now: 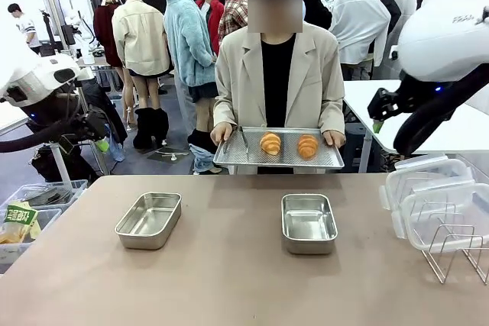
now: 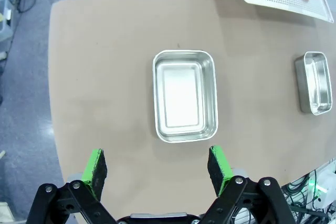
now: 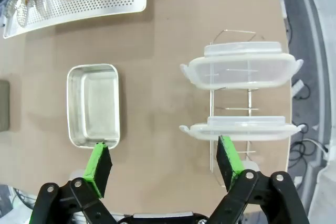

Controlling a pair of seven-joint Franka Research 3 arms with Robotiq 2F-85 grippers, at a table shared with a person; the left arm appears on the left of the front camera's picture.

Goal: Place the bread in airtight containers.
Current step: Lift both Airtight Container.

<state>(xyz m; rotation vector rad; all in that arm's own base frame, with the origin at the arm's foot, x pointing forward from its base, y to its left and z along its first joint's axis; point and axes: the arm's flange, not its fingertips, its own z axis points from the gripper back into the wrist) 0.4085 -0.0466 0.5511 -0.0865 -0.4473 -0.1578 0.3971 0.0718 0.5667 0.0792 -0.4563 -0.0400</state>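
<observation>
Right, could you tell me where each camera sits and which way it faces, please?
Front view: fixed between the left arm and right arm, facing across the table at the person holding the tray of bread; both at the edges.
Left wrist view: on the left wrist, looking down at the left tin; open left gripper below.
Right wrist view: on the right wrist, looking down at the right tin and racked lids; open right gripper below.
Both wrist views share the right tin and tray.
</observation>
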